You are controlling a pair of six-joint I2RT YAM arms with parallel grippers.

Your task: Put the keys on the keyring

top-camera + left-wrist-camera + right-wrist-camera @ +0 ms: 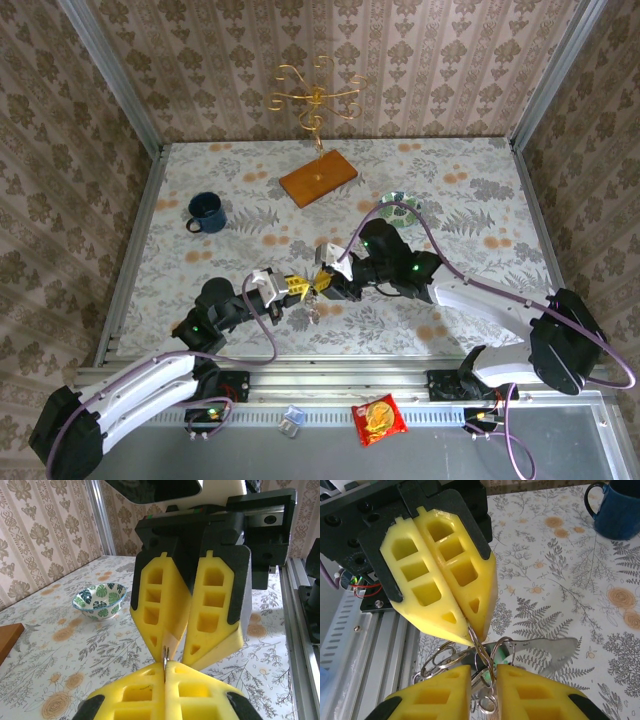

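Observation:
Both grippers meet above the near middle of the table. My left gripper [291,287] [165,667] [472,630] is shut on a thin steel keyring [165,656] [482,650], held on edge. Facing it, my right gripper [326,283] [484,672] [177,655] has its jaws a little apart, and the ring runs down through the gap without being pinched. Several smaller rings hang linked below it. The green head of a key [506,656] shows behind the rings, beside a flat silver metal piece [545,650]. The bunch of keys [313,312] dangles under the fingertips. A black head is not clear.
A blue mug [206,212] [615,510] stands at the left. A wooden base [318,180] with a gold wire stand sits at the back. A leaf-patterned bowl [400,205] [100,600] lies right of centre. A red snack packet [380,418] rests on the front rail.

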